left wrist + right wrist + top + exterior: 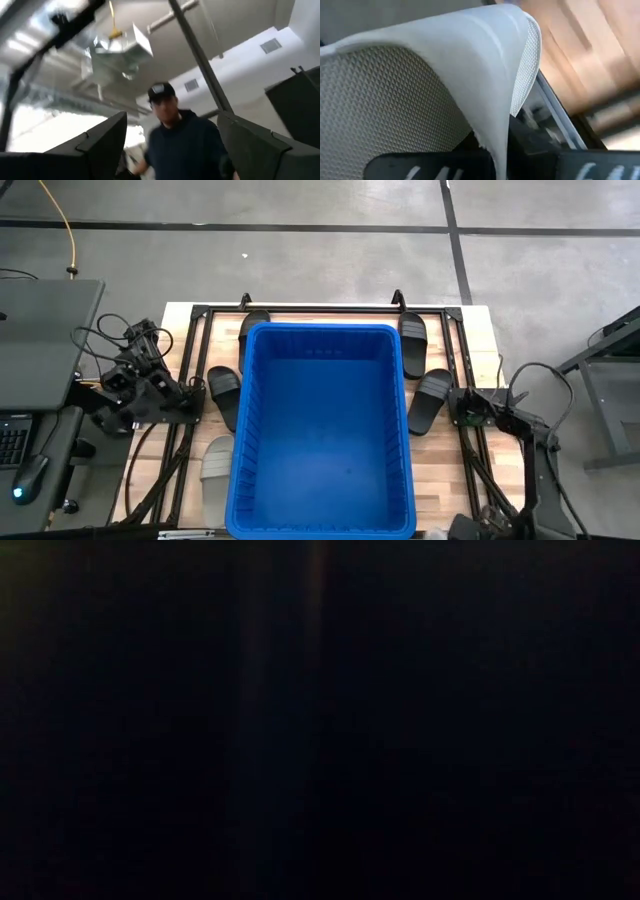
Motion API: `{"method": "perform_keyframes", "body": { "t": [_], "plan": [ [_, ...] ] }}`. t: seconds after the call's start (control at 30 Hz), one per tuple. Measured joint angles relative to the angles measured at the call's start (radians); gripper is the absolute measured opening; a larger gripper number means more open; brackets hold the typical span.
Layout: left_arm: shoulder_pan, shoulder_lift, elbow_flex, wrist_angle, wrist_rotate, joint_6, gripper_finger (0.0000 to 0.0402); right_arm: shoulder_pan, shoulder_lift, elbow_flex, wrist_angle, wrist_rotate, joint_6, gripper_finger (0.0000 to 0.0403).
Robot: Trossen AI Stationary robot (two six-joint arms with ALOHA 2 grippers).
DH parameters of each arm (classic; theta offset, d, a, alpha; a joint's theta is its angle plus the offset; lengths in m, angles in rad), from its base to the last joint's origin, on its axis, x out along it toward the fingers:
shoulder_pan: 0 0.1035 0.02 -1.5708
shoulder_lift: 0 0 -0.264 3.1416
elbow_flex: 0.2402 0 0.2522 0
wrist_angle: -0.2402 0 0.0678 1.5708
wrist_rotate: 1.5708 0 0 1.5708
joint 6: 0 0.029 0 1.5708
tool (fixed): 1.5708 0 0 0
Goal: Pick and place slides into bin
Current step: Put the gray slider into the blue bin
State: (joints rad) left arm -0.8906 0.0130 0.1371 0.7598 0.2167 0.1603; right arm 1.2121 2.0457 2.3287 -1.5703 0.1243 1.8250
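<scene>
The blue bin [322, 430] stands in the middle of the wooden table. Black slides lie flat around it: two on its left [222, 392] [252, 330] and two on its right [413, 340] [430, 400]. A light grey slide [215, 472] lies at its near left. My left gripper [171, 120] is open and empty at the table's left edge, pointing up toward the ceiling. My right gripper [463, 408] is shut on a light grey slide, held in the air. A light grey slide [420, 95] fills the right wrist view, very close.
A black metal frame [195, 315] runs around the table's edges. Cables and a grey case [40, 330] lie left of the table. A person [180, 145] stands beyond the left arm. The low view is dark.
</scene>
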Motion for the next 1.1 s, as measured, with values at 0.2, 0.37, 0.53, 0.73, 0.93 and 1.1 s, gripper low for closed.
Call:
{"method": "perform_keyframes", "body": {
  "t": [0.2,0.37,0.53,0.73,0.93,1.1],
  "plan": [
    [0.000,0.002,0.000,0.149,-0.015,0.154,0.0298,-0.064,-0.023,0.020,0.001,0.113,-0.059,0.0000],
    [0.000,0.055,0.001,0.158,-0.423,0.089,0.0298,-0.129,-0.060,0.027,-0.004,0.242,-0.181,0.0000],
    [0.000,0.147,0.076,0.165,-0.722,-0.011,0.0298,-0.152,-0.100,0.027,-0.002,0.213,-0.211,0.0000],
    [0.000,0.249,0.189,0.110,-0.834,-0.077,0.0298,-0.171,-0.155,0.027,0.031,0.397,-0.238,0.0000],
    [0.001,0.351,0.271,0.111,-0.724,-0.069,0.0298,-0.301,-0.170,0.027,0.125,0.406,-0.427,0.0000],
    [0.000,0.429,0.318,0.109,-0.710,0.035,0.0298,-0.426,-0.158,0.026,0.148,0.302,-0.594,0.0000]
  ]
}}
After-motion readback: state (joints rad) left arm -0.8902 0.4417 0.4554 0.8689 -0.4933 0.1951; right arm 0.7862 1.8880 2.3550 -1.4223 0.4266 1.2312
